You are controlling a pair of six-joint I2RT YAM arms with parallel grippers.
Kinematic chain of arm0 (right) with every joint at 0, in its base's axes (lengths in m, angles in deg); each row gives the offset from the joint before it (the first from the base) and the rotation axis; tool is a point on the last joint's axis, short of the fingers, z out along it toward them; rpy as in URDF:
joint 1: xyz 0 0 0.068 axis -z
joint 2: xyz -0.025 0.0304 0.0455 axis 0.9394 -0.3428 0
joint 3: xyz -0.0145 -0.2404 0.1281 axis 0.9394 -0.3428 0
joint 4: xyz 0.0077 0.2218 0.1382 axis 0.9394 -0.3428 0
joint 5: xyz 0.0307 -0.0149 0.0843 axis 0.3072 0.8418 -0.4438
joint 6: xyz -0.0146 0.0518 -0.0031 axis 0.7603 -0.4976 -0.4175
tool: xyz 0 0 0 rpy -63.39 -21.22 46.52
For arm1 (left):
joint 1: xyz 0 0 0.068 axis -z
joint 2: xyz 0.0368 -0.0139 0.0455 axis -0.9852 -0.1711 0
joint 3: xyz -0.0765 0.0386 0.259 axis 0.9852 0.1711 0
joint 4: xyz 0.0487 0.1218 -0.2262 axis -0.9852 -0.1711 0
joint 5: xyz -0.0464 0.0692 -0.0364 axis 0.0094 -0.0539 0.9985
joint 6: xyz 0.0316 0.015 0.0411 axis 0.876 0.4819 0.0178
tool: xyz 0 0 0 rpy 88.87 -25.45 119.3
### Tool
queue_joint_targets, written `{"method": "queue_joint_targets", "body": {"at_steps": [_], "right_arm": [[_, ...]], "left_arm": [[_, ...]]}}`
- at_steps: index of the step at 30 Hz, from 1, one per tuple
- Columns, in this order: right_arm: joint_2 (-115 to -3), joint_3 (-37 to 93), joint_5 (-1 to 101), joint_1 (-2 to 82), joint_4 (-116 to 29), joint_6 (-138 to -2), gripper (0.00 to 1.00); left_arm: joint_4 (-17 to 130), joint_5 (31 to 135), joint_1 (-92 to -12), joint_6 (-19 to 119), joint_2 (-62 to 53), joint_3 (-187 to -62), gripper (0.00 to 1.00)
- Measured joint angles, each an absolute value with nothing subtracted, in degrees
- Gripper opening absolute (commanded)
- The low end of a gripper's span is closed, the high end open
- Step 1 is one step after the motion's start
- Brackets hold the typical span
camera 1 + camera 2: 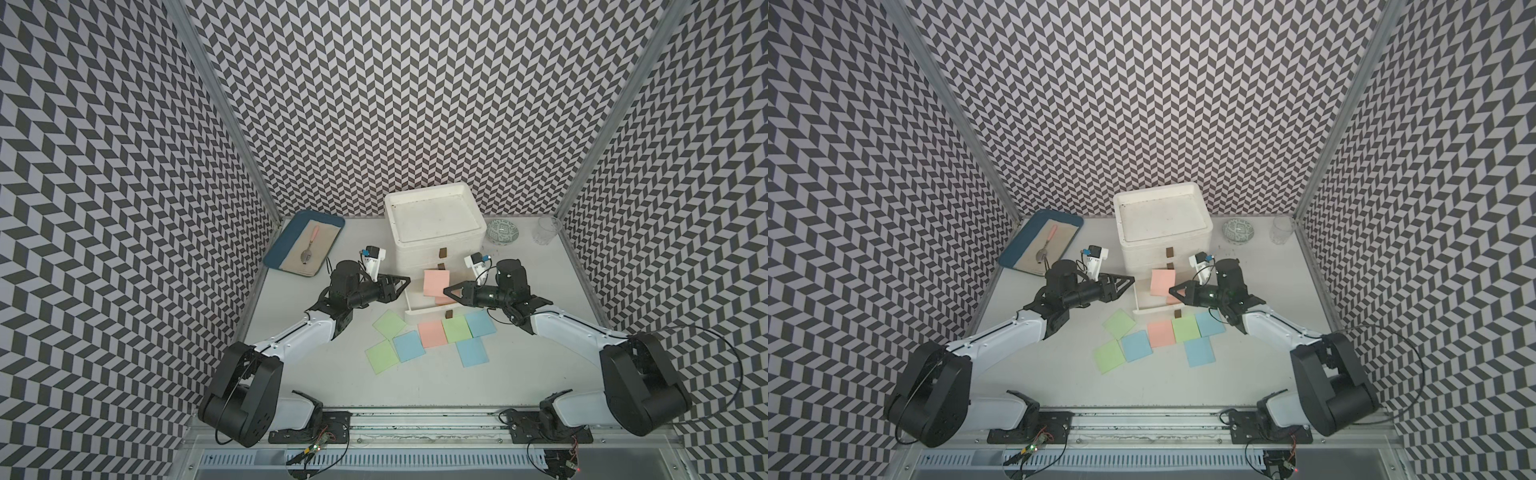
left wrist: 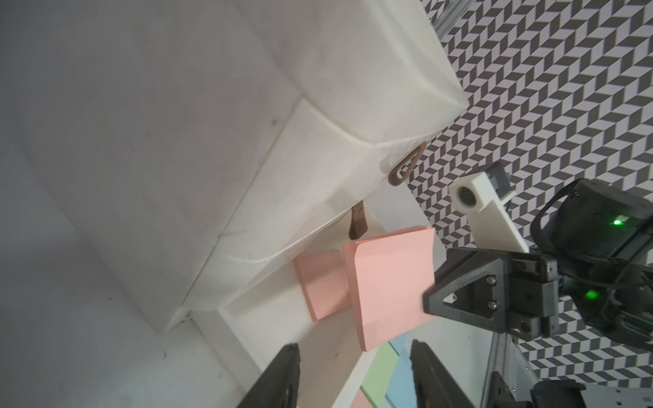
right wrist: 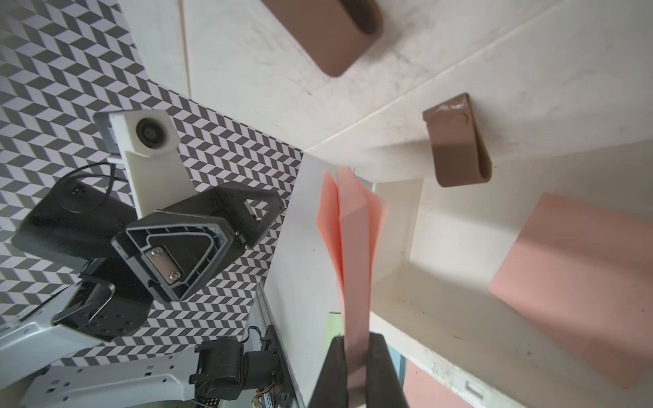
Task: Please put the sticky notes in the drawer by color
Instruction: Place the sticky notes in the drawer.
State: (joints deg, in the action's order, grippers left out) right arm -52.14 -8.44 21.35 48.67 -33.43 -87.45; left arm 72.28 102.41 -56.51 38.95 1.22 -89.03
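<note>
My right gripper (image 3: 357,341) is shut on a pink sticky note (image 3: 353,247), holding it upright over the open bottom drawer (image 1: 415,318) of the white drawer unit (image 1: 434,232). The held note (image 1: 436,283) shows in both top views. Another pink note (image 3: 579,282) lies flat inside that drawer. My left gripper (image 2: 355,353) stands open and empty just left of the drawer (image 1: 1144,309), facing the held note (image 2: 392,286). Several green, blue and pink notes lie on the table in front, among them a green one (image 1: 389,324), a blue one (image 1: 409,346) and a pink one (image 1: 433,333).
A blue tray (image 1: 276,257) holding a spoon (image 1: 309,245) sits at the back left. A patterned bowl (image 1: 503,232) and a clear glass (image 1: 547,229) stand at the back right. The two upper drawers are shut, with brown loop handles (image 1: 442,251).
</note>
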Motion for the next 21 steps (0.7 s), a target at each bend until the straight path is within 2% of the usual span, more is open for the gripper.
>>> {"method": "queue_joint_targets", "body": {"at_steps": [2, 4, 12, 14, 16, 18, 21], "right_arm": [[-53.03, -8.44, 22.62, 48.39, -33.49, -87.23, 0.07], [-54.43, -8.44, 23.99, 48.1, -33.52, -87.17, 0.08], [-58.72, -8.22, 26.94, 45.35, -33.45, -86.82, 0.12], [-59.37, -7.69, 27.42, 44.54, -33.47, -86.84, 0.2], [-60.49, -6.36, 27.93, 43.69, -33.54, -86.67, 0.41], [-61.25, -5.05, 28.43, 43.21, -33.56, -86.53, 0.54], [-60.77, -4.18, 30.66, 42.84, -34.26, -85.24, 0.63]], "left_arm": [[72.19, 101.71, -56.49, 40.22, 0.92, -87.81, 0.55], [72.33, 101.67, -56.2, 41.49, -0.05, -87.52, 0.62], [73.11, 101.69, -54.93, 43.89, -1.88, -87.33, 0.63], [73.22, 101.62, -54.89, 44.53, -1.75, -87.28, 0.63], [73.57, 101.12, -54.89, 45.05, -1.18, -86.72, 0.63], [73.62, 100.42, -54.89, 45.49, 0.02, -85.75, 0.63], [73.59, 99.13, -54.89, 46.08, 1.85, -84.86, 0.63]]}}
